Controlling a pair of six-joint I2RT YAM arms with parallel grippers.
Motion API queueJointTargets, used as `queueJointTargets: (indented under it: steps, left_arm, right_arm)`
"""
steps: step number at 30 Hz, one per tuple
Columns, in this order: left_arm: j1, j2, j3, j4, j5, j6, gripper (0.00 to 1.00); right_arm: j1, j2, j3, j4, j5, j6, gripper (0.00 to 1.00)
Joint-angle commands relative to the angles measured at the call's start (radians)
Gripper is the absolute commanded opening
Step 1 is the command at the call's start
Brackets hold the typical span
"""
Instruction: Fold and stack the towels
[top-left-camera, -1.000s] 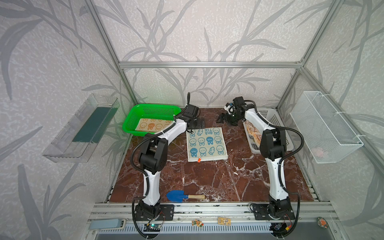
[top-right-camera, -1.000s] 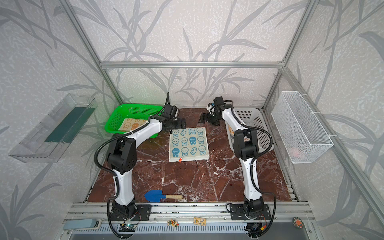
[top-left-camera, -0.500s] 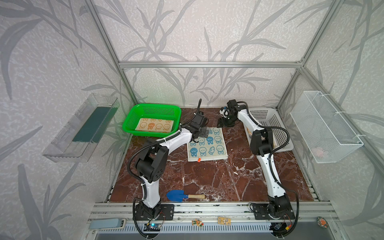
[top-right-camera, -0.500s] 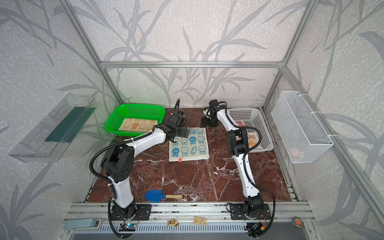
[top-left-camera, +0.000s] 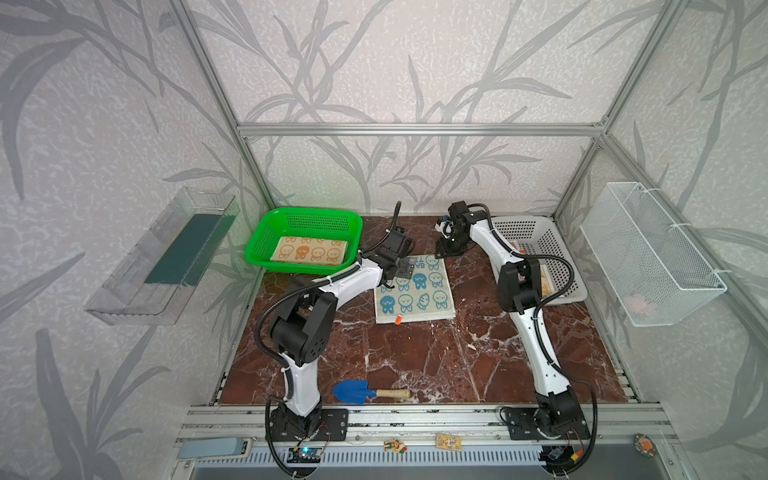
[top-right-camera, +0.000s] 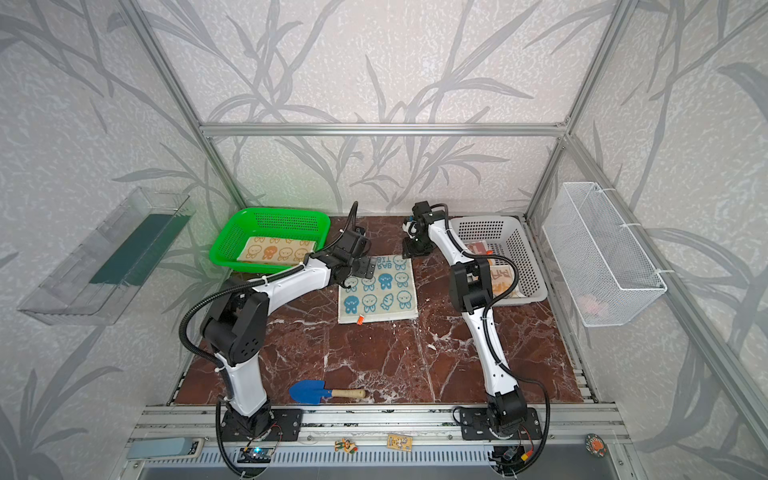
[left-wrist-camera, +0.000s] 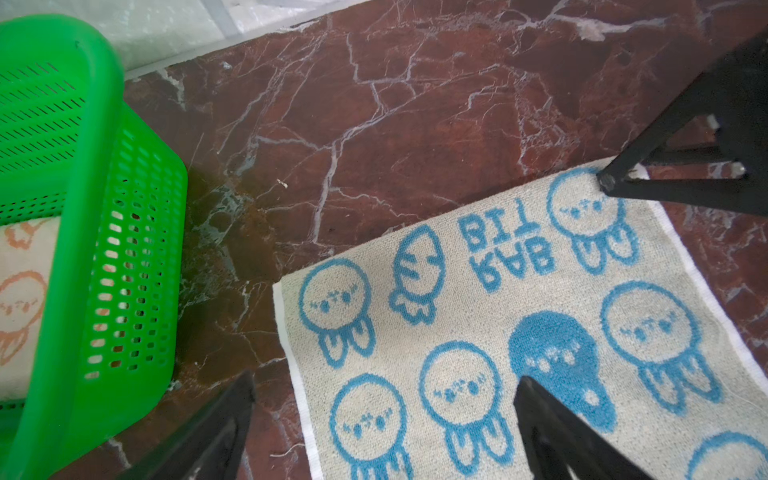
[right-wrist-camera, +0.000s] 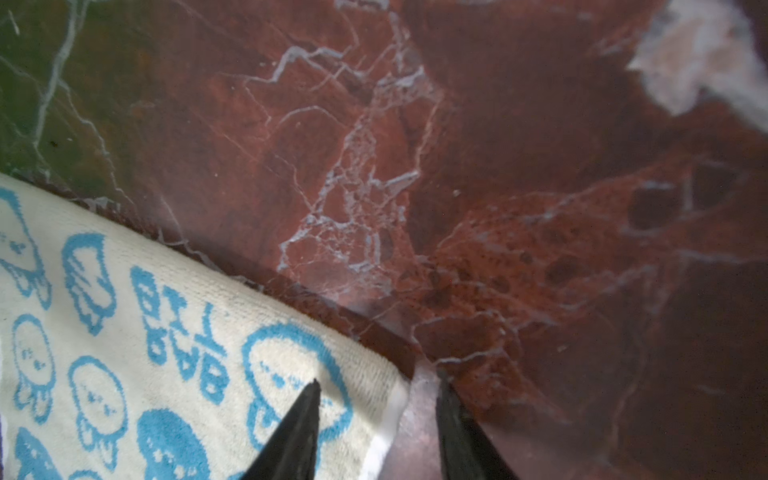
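Right wrist view: the right gripper (right-wrist-camera: 379, 378) is sitting at the back-right corner of the blue-bunny towel (right-wrist-camera: 145, 353), with its jaws partly open. One of its fingers (right-wrist-camera: 299, 424) is resting on the cloth, on a bunny face. The other is standing on the bare marble table (right-wrist-camera: 415, 166) just past the white hem. The corner is lying flat between them, not pinched and not lifted.

Left wrist view: the left gripper (left-wrist-camera: 384, 378) is hanging wide open over the back-left corner of the same towel, holding nothing. One finger is over the cloth and the other over bare marble beside the hem; cannot tell whether either is touching. The "RABBIT" lettering is showing between the two grippers. The green basket (left-wrist-camera: 104, 208) is standing just beside this corner.

In both top views the blue-bunny towel is lying spread flat mid-table, toward the back, with an orange tag (top-left-camera: 398, 319) sitting at its near edge. The orange-bunny towel (top-left-camera: 309, 251) is lying flat inside the green basket, back left. In a top view a third towel (top-right-camera: 505, 286), cream with orange marks, is lying in the white basket (top-right-camera: 482, 228) back right, mostly hidden by the right arm. A blue toy shovel (top-left-camera: 351, 392) is lying near the front edge, well apart from the towels.
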Motion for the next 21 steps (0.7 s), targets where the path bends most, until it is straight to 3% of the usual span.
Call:
queueJointTargets:
  steps: [1, 7, 16, 21]
  left_arm:
    - [-0.001, -0.06, -0.026, 0.011, 0.001, 0.002, 0.99]
    - [-0.013, -0.035, -0.033, -0.014, 0.029, -0.035, 0.99]
    - [-0.031, 0.022, -0.031, -0.078, 0.113, -0.087, 0.99]
    - [-0.042, 0.071, 0.0, -0.14, 0.2, -0.13, 0.99]
  right_arm:
    - [0.009, 0.048, 0.017, -0.025, 0.035, 0.001, 0.4]
    - [0.009, 0.06, 0.028, -0.016, 0.058, 0.018, 0.33]
    - [0.008, 0.066, 0.018, -0.017, 0.049, 0.019, 0.08]
    - [0.006, 0.035, -0.016, -0.022, 0.052, 0.013, 0.01]
